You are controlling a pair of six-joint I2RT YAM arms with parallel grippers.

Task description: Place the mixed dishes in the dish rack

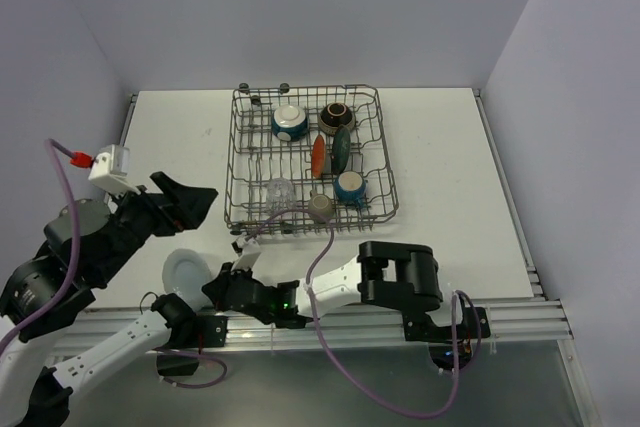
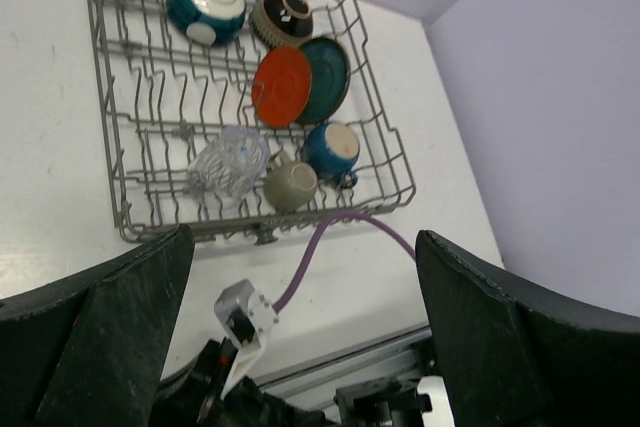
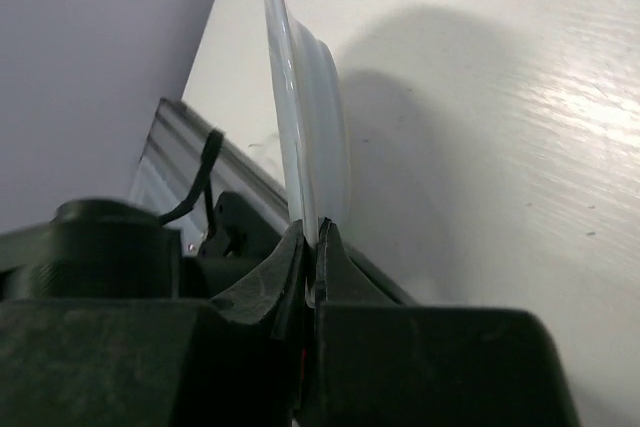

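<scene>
The grey wire dish rack [image 1: 306, 88] stands at the table's far middle. It holds an upside-down teal bowl with a white base [image 1: 289, 123], a brown bowl [image 1: 336, 115], an orange-red plate [image 1: 318, 154], a teal plate [image 1: 342, 147], a blue mug [image 1: 350, 187], a beige cup [image 1: 320, 208] and a clear glass [image 1: 279, 191]. My right gripper [image 1: 212, 287] reaches left along the near edge and is shut on the rim of a pale plate [image 3: 310, 117], held nearly flat above the table. My left gripper [image 1: 188, 203] is open and empty, raised left of the rack.
A purple cable [image 1: 322, 247] arcs from the right wrist camera over the rack's front edge and back to the right arm. The aluminium base rail [image 1: 500, 307] runs along the table's near edge. Purple walls close in the left, back and right sides.
</scene>
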